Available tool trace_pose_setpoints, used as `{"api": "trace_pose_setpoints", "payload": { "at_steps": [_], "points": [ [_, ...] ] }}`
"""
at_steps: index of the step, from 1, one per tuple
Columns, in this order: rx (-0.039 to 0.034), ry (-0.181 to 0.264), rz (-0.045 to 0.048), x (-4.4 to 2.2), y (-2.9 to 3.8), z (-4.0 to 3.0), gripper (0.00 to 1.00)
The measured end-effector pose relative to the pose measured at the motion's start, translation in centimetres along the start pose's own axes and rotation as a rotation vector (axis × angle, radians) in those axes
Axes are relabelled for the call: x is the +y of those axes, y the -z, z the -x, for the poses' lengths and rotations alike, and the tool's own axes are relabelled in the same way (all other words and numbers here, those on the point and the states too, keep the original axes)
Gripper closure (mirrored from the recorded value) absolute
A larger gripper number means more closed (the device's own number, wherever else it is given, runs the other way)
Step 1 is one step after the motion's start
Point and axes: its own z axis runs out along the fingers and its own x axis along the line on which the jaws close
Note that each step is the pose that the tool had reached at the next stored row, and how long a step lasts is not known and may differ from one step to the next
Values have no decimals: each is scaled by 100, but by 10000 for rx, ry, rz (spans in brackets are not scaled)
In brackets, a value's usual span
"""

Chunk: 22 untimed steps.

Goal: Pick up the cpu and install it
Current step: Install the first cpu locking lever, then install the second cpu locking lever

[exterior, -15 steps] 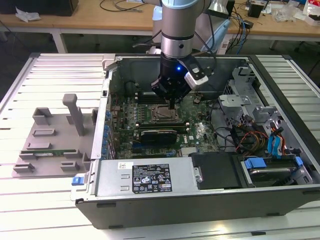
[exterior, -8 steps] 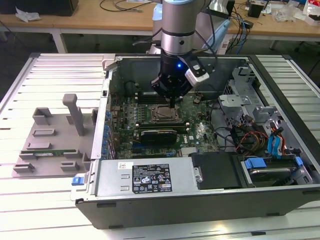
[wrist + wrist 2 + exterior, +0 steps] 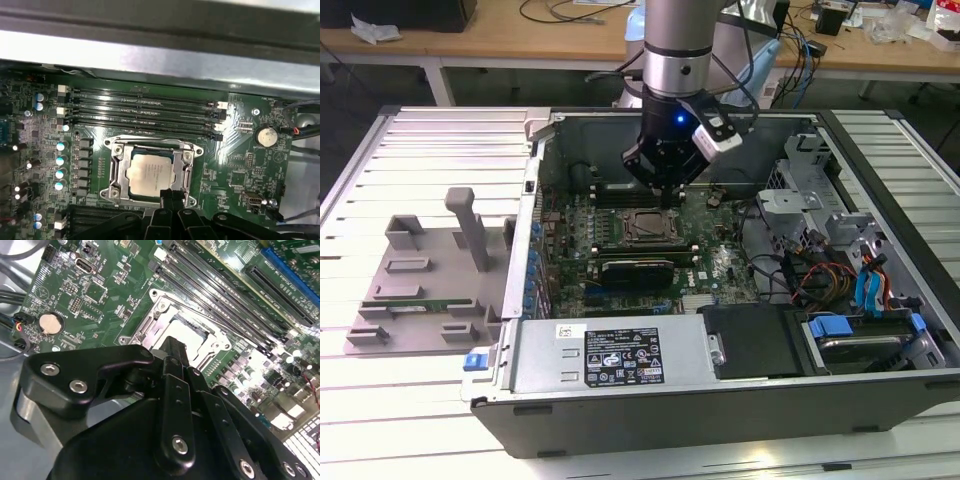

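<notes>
An open computer case [image 3: 720,400] lies on its side on a pale slatted table [image 3: 450,150], and everything else is placed here by that case. Inside it sits the green motherboard [image 3: 710,265], with a silver socket frame [image 3: 116,170] near the board's middle. The cpu [image 3: 152,170] — a flat square chip with a silver-grey top — lies inside that frame, seated level within the metal bracket as far as the first wrist view lets one judge.

The arm reaches down into the case from above, and the gripper [image 3: 665,190] hangs just over the socket. In the first wrist view the black fingertips [image 3: 170,196] stand at the near edge of the frame, just beside the cpu; whether they touch it I cannot tell. The fingers look drawn close together, yet the pictures do not settle whether they are closed, so that stays open. In the second wrist view the gripper's black body [image 3: 150,430] covers only the lower part of the socket.

Beside the socket run four long memory slots [image 3: 145,112], parallel to the case wall, and a round coin battery [image 3: 265,136] sits on the board farther along. At the case's end toward the exterior view's right are drive bays with blue tabs [image 3: 830,325] and bundled cables.

Outside the case, toward the exterior view's left, a grey parts tray [image 3: 420,280] rests on the table. Behind the case stands a wooden workbench [image 3: 520,40] littered with cables.
</notes>
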Motion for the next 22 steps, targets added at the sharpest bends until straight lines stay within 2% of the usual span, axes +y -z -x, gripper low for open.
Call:
{"api": "trace_pose_setpoints", "payload": {
  "at_steps": [4,18,22],
  "points": [
    [0,0,1,-10,94,1,89],
    [0,0,0,-11,98,1,89],
    [-2,0,13,-76,91,-6,89]
  ]
}}
